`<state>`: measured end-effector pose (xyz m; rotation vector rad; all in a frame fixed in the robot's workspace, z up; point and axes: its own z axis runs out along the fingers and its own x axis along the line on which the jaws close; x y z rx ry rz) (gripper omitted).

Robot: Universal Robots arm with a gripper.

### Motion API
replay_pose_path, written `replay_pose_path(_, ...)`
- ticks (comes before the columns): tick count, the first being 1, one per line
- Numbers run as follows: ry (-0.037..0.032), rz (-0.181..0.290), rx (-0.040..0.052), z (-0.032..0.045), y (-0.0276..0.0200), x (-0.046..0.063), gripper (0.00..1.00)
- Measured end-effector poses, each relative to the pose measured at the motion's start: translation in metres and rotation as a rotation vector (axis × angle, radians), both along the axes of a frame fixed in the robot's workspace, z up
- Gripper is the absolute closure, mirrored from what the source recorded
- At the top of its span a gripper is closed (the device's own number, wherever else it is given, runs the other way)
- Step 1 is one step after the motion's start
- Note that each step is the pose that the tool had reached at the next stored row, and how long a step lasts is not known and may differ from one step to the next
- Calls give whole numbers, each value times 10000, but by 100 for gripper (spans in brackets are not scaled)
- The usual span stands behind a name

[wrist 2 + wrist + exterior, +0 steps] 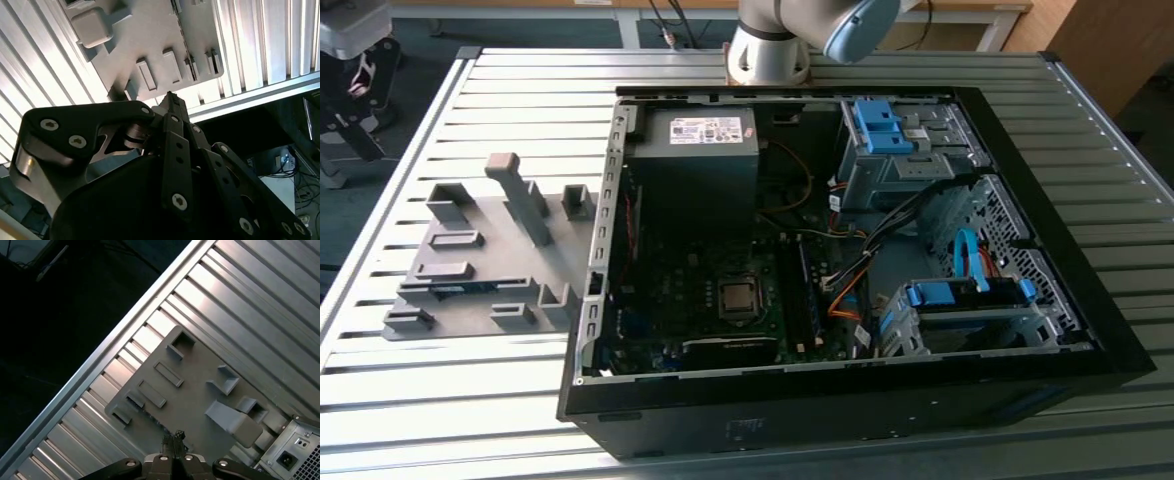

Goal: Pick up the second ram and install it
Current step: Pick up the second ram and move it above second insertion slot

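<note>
Our gripper (175,436) hangs pinched closed, empty, over the holder tray (195,395); descending unopened, we'd likely jab the second ram (458,290).

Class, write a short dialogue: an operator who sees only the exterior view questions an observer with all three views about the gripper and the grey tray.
Operator: I see the tray at the exterior view's left of the computer case. What is above it?
Observer: The gripper; the first wrist view looks down past it onto the tray.
Operator: Is it holding anything?
Observer: No. In the second wrist view its fingertips meet, shut, with nothing between them.
</note>
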<state>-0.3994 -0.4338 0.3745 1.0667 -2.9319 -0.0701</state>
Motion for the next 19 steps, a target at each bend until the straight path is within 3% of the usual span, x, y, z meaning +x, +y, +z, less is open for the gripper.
replay_pose_path(19, -4, 2667, 0, -22, -2, 0, 89)
